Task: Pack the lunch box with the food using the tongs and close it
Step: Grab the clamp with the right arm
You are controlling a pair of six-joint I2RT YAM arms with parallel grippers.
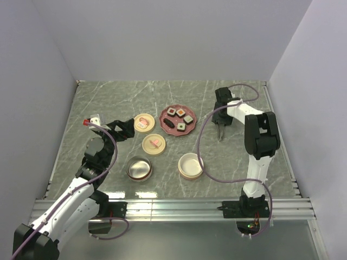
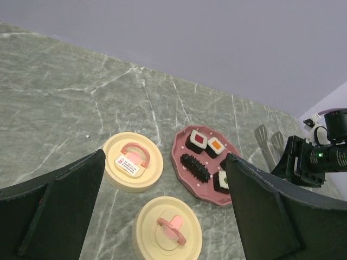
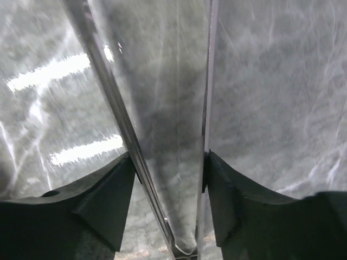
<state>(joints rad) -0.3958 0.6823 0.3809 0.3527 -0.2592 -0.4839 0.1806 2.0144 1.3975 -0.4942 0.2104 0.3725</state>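
Observation:
The food (image 1: 180,113) sits on a pink plate (image 1: 163,118): small dark-sided cubes and one all-dark piece (image 2: 195,167). The tongs (image 1: 219,131) lie on the table right of the plate. My right gripper (image 1: 220,120) points down over them, and in the right wrist view its fingers (image 3: 122,179) press against the two thin metal arms (image 3: 108,97). The round cream lunch box (image 1: 191,166) stands open near the front. Hovering left of the lids, my left gripper (image 1: 127,129) stands wide open and holds nothing (image 2: 165,162).
Two cream round lids (image 1: 144,122) (image 1: 154,143) with pink handles lie left of the plate. A steel bowl (image 1: 139,168) stands left of the cream box. Grey walls close in the table on three sides.

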